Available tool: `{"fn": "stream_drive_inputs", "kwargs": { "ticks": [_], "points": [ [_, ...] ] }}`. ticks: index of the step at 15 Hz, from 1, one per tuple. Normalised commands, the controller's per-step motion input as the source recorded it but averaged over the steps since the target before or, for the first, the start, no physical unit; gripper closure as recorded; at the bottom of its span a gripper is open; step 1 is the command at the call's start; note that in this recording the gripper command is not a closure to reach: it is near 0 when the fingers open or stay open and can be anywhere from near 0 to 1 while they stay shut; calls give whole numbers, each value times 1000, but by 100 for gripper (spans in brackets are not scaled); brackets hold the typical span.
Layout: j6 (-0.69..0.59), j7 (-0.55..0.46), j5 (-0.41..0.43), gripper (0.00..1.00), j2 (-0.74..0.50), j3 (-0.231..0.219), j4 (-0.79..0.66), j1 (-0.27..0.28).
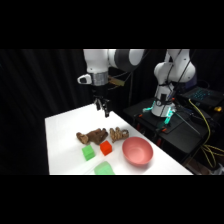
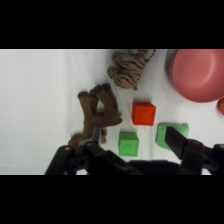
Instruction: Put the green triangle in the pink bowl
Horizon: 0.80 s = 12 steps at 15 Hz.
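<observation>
Here your gripper (image 2: pixel 135 145) hangs above the table (image 1: pixel 62 130) with its fingers spread wide, holding and touching nothing. The green triangle (image 2: pixel 170 134), a pale flat-faced wedge, lies partly behind one black finger (image 2: pixel 176 140), beside the smooth round pink bowl (image 2: pixel 199 74). A red cube (image 2: pixel 143 113) and a small green cube (image 2: pixel 128 143) sit left of the wedge.

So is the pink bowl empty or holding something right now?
Empty: the pink bowl shows only bare interior; the green triangle lies on the table.
</observation>
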Motion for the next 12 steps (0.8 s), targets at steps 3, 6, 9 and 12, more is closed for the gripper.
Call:
{"fn": "stream_drive_inputs", "kwargs": {
  "ticks": [3, 6, 9, 12],
  "points": [
    [22, 25, -21, 0, 19, 13, 27, -15],
    [143, 118, -52, 0, 166, 37, 152, 19],
    [116, 126, -52, 0, 312, 74, 292, 72],
    [42, 146, -109, 0, 346, 82, 350, 119]
  ]
}}
